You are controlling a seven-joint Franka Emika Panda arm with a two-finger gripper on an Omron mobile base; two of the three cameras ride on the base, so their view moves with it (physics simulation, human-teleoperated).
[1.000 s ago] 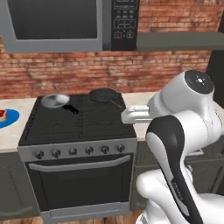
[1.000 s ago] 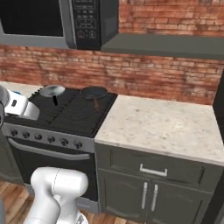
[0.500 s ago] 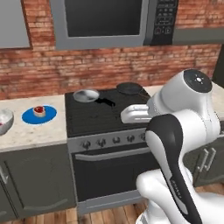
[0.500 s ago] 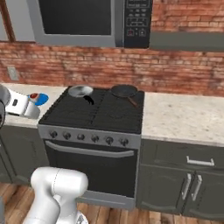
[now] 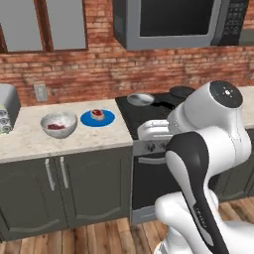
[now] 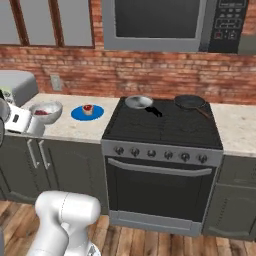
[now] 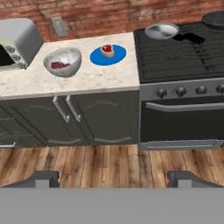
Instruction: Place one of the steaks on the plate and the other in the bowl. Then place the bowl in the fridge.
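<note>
The plate [image 7: 108,56] is bright blue, with a red steak [image 7: 107,49] rimmed in pale tan. The bowl [image 7: 63,61] is whitish-grey and speckled, red meat [image 7: 57,65] inside. The table [image 7: 87,78] is beige, mottled; behind it the wall [image 5: 89,69] is red brick.

Toaster oven [image 7: 15,41] cut off at left edge; dark pan [image 7: 215,18] clipped at far right corner.
</note>
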